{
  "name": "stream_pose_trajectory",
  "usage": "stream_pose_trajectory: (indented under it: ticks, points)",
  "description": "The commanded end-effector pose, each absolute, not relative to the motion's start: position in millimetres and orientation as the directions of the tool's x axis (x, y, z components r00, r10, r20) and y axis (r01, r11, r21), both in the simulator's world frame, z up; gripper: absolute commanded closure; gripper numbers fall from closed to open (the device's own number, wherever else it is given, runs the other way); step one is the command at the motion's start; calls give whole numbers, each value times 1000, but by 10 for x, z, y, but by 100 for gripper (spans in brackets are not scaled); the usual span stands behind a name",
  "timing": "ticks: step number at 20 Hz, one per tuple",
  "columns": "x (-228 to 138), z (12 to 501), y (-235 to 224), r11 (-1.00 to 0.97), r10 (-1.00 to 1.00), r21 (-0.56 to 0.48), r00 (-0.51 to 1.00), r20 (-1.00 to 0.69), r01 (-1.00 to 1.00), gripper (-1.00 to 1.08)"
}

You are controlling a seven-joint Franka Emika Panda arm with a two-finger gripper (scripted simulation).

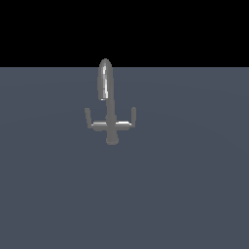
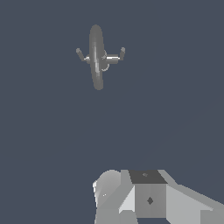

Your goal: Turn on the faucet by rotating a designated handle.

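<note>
Faucet [image 1: 110, 104] alone on the grey counter [image 1: 194, 185], tool [image 2: 144, 201] well apart.

The faucet stands upright in the middle of the exterior view, spout arched, two upturned levers on its crossbar; which is the handle [image 1: 133, 115] I cannot tell. The wrist view shows only the tool's body, so open or closed cannot be told.

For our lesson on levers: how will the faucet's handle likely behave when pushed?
The handle looks like a stiff metal rod, so it probably won't bend. Mounted on the faucet crossbar, it likely pivots rather than slides. Thin and smooth, it may slip.
</note>
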State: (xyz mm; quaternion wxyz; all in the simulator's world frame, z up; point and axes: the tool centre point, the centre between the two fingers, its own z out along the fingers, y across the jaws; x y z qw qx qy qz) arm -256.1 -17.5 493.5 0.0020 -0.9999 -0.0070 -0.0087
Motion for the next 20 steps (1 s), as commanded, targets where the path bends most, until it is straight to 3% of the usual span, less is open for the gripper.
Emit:
stream_pose_trajectory:
  ticks: [1, 20]
  points:
    - [-2561, 4935, -176, -1000, 14, -4, 1000, 17, 14, 108]
    - [-2459, 5004, -87, -995, 99, 1, 995, 32, 99, 108]
